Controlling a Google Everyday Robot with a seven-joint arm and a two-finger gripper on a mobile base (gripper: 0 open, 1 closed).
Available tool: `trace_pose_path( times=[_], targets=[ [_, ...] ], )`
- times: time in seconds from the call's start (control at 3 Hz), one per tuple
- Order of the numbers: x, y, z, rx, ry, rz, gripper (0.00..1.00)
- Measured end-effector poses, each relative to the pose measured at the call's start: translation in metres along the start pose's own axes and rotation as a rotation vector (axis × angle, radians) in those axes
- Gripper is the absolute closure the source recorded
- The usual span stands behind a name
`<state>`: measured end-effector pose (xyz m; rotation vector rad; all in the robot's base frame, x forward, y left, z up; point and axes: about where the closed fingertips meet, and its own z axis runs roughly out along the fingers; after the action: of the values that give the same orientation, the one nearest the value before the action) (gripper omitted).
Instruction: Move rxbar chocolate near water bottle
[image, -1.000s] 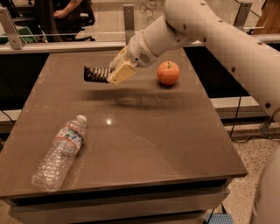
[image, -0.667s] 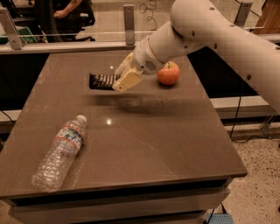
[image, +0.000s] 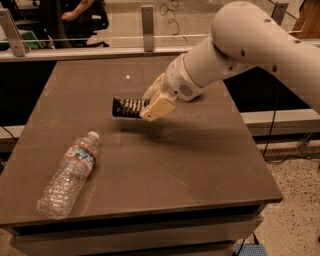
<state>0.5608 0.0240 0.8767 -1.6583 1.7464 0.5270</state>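
Note:
My gripper is shut on the rxbar chocolate, a small dark bar with pale lettering, and holds it flat a little above the middle of the brown table. The bar sticks out to the left of the cream fingers. The water bottle, clear crinkled plastic with a white cap and a white label, lies on its side near the table's front left, cap pointing up and right. The bar is above and to the right of the bottle's cap, well apart from it. The apple is hidden behind my arm.
A metal rail with posts runs along the back edge of the table. A person sits on a chair beyond it. The table's front edge and right edge drop to a speckled floor.
My arm has carried the bar forward and lower, from the back of the table toward the middle and nearer the bottle. The arm now covers the apple.

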Motion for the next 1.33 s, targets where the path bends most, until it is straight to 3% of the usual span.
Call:
trace_pose_path(
  times=[0.67,1.33],
  targets=[
    [0.019,0.036,0.009,-0.044,0.02,0.026,1.0],
    [0.013,0.071,0.031,-0.122,-0.012,0.03,1.0]
  ],
)
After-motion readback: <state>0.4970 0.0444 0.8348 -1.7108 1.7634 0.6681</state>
